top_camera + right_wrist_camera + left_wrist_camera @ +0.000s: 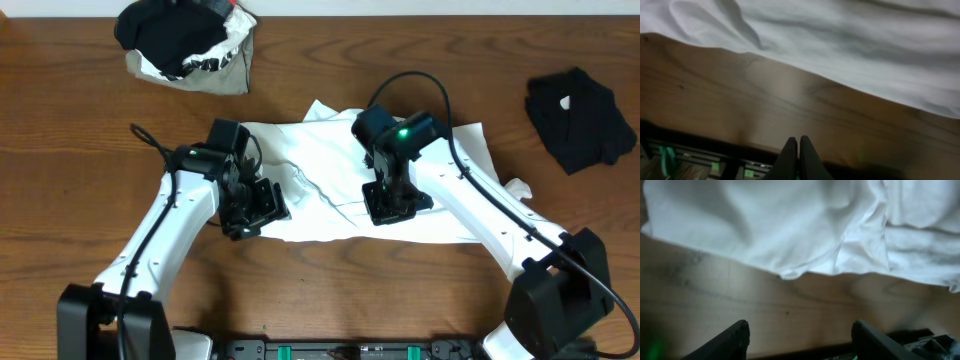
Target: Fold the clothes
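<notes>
1. The white T-shirt (320, 165) is lying crumpled across the middle of the wooden worktop (60, 130). Both arms reach in over it from the near edge.
2. The left arm comes in from the near left with its elbow bent. The left hand (255, 208) is tipped down over the shirt's near-left edge.
3. In the left wrist view its fingers (732, 339) stand well apart with only bare wood between them. The shirt's wrinkled hem lies just past the tips, so that hand is open and empty.
4. The right arm stretches in from the near right, with a green light (403, 131) glowing on the wrist. The right hand (397, 203) points down at the shirt's near edge, roughly mid-shirt.
5. In the right wrist view the two fingers are pressed tight together, and I can't see any cloth pinched between them. There's wood under them, and the shirt's edge runs across farther off.
6. At the far left there's a heap: a black garment (170, 35) on top of a white printed piece (215, 60) and some olive-grey cloth (238, 78).
7. A second black garment (580, 118) sits at the far right, well apart from the shirt.
</notes>
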`<action>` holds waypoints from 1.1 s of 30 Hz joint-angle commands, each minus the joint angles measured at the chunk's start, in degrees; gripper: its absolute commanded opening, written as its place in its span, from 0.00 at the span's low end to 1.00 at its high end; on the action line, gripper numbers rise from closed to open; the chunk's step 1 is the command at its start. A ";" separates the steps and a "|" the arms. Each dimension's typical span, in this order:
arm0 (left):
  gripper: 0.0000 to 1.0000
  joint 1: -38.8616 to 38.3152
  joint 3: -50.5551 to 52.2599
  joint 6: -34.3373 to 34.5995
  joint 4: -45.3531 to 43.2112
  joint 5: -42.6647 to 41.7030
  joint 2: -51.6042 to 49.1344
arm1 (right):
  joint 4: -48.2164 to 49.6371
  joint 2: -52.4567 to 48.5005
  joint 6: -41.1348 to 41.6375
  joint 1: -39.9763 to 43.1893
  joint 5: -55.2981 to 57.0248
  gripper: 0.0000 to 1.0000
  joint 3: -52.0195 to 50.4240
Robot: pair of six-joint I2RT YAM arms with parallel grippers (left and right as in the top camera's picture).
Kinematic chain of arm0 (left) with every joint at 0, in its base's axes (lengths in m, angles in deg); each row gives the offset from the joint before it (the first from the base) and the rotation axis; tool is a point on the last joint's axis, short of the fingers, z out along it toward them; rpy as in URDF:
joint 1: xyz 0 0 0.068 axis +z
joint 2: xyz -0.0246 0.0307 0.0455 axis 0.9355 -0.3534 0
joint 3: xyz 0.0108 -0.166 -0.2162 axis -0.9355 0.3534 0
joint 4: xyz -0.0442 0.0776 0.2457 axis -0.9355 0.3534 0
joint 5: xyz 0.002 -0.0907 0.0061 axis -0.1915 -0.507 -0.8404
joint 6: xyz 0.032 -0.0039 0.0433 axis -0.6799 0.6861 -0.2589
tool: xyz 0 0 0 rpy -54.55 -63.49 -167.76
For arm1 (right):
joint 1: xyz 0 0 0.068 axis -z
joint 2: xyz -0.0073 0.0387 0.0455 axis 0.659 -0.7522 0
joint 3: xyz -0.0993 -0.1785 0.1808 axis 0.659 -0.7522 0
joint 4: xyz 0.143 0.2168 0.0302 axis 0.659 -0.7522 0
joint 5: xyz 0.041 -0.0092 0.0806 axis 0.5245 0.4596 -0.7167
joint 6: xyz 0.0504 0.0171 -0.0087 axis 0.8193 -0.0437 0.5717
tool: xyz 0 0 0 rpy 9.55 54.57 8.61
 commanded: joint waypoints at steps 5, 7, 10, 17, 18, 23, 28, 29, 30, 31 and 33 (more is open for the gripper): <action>0.54 -0.04 0.11 2.34 -4.55 -0.24 -6.58 | 3.26 0.39 1.11 -1.22 -6.67 0.04 -4.81; 0.51 -0.04 0.11 2.34 -5.95 -0.22 -8.26 | 6.25 0.37 1.99 -1.20 -8.52 0.04 -6.60; 0.50 -0.04 0.11 2.34 -7.93 -0.22 -10.69 | 12.24 0.28 2.03 -1.20 -12.31 0.07 -9.44; 0.50 -0.04 0.11 2.34 -8.52 -0.17 -15.72 | 20.83 0.28 4.87 -1.05 -15.02 0.11 -14.71; 0.50 -0.04 0.11 2.36 -8.59 0.11 -16.57 | 22.21 0.28 4.98 -1.05 -15.04 0.12 -15.23; 0.50 0.44 0.11 2.40 -7.74 1.77 -20.02 | 25.46 0.26 6.16 -1.07 -15.02 0.16 -16.28; 0.50 2.29 0.11 6.03 -3.93 7.98 -20.90 | 29.27 0.24 7.93 -1.53 -15.06 0.16 -18.86; 0.50 2.99 0.11 5.99 -3.37 8.48 -20.90 | 29.83 0.24 7.96 -1.53 -15.17 0.16 -19.39; 0.50 3.63 0.11 5.99 -2.86 8.48 -20.90 | 30.05 0.24 7.93 -1.51 -15.28 0.16 -19.56; 0.50 4.28 0.11 6.01 -2.40 8.46 -20.90 | 30.29 0.24 7.98 -1.42 -15.26 0.17 -19.71; 0.50 5.77 0.11 5.97 -1.86 8.46 -20.90 | 31.17 0.24 8.15 -1.42 -15.28 0.18 -19.74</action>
